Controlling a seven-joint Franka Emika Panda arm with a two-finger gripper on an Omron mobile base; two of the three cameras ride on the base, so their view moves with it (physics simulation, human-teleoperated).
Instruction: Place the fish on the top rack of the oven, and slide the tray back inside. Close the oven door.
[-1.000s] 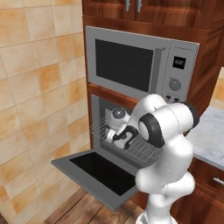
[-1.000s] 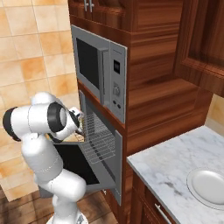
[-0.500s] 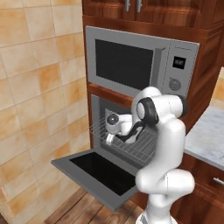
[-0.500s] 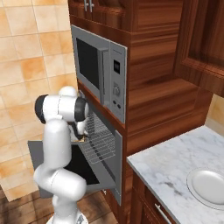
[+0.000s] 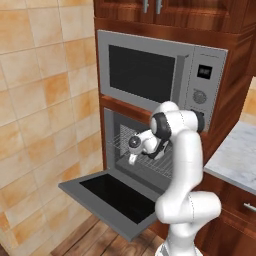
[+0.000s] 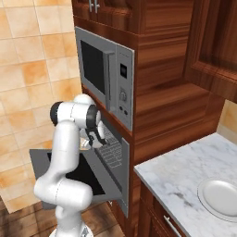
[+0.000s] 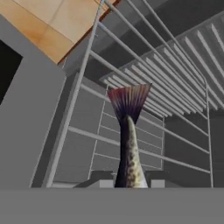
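Fish [image 7: 128,144], slim, dark speckled, fanned purplish tail, gripped in tool [image 7: 128,183] above top rack [image 7: 175,83].

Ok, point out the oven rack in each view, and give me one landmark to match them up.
Left base view: the oven rack sits pulled partly out of the open oven, right of centre, behind the arm.
Right base view: the rack sticks out of the oven opening, just right of the arm's wrist.
Hand view: its bars run beneath the fish held in the claw.
Shared landmark: the dropped-open oven door.

Speckled fish [image 7: 127,148], tail fanned, above pulled-out top rack [image 7: 175,65]; oven door [image 5: 112,193] down.
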